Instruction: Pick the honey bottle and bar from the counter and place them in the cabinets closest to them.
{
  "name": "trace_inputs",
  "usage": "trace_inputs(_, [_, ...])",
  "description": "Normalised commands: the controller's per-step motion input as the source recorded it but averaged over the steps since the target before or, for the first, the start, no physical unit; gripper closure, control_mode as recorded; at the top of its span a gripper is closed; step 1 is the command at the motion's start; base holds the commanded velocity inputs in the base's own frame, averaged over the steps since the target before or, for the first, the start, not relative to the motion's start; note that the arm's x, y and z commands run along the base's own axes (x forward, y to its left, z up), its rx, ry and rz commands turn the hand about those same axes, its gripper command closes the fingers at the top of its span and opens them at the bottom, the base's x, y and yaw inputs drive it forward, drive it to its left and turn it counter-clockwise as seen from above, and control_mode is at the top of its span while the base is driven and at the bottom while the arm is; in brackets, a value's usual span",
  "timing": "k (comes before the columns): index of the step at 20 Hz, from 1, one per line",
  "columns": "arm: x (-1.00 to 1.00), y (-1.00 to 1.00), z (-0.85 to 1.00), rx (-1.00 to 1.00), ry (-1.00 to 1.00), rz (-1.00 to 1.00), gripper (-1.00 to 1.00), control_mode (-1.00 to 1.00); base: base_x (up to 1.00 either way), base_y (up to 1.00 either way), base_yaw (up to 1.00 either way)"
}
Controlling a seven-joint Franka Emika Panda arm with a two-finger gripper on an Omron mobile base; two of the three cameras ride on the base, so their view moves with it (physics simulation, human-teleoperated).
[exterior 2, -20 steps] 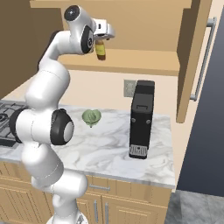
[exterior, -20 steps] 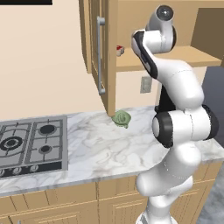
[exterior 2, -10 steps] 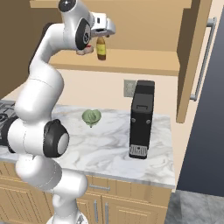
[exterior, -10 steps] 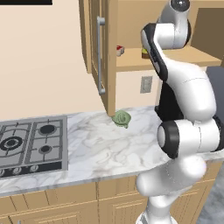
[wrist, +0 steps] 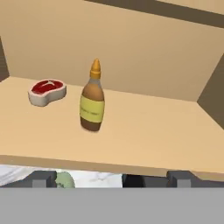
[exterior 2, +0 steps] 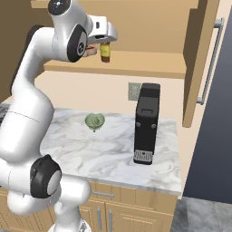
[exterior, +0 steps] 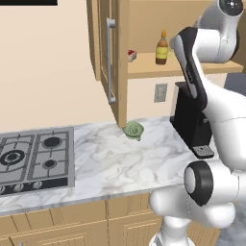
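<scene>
The honey bottle (wrist: 92, 98), amber with a yellow label, stands upright and free on the open cabinet's shelf (wrist: 144, 140). It also shows from the base cameras (exterior: 162, 48) (exterior 2: 105, 52). My gripper (wrist: 111, 179) is open and empty, drawn back in front of the shelf's front edge, with the bottle ahead and slightly left. From the right base camera the gripper (exterior 2: 108, 40) hovers just above and before the bottle. A flat red-and-white piece (wrist: 47, 92) (exterior: 131, 55) lies left of the bottle on the same shelf; it is a raw steak, not the bar. The marble counter (exterior: 120, 163) lies below.
A green round lump (exterior: 133, 129) (exterior 2: 94, 121) sits on the counter under the shelf. A black coffee machine (exterior: 192, 120) (exterior 2: 147, 122) stands to its right. The cabinet door (exterior: 108, 57) hangs open at the left, another door (exterior 2: 204, 59) at the right. A hob (exterior: 33, 158) is further left.
The hand has drawn back from the honey bottle while the upper arm swung lower. The bottle stays upright on the shelf, and the jaws stay open.
</scene>
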Motion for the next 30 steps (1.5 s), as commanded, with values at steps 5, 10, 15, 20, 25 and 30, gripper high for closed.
trace_inputs(5, [-1.0,0.0,-0.23,0.0,-0.04,0.07,-1.0,-1.0,0.0,0.0,0.0])
trace_inputs(10, [-1.0,0.08,-0.44,-0.01,-0.09,0.05,-1.0,-1.0,0.0,0.0,0.0])
trace_inputs(15, [-1.0,0.05,-0.55,-0.07,-0.09,0.04,-1.0,-1.0,0.0,0.0,0.0])
trace_inputs(20, [-0.61,-0.01,-0.66,-0.08,-0.01,0.03,-1.0,-1.0,0.0,0.0,0.0])
trace_inputs(25, [-0.56,-0.02,-0.27,-0.04,0.02,0.01,-1.0,-1.0,0.0,0.0,0.0])
trace_inputs(30, [-0.57,-0.05,-0.03,-0.03,0.11,0.0,-1.0,-1.0,0.0,0.0,0.0])
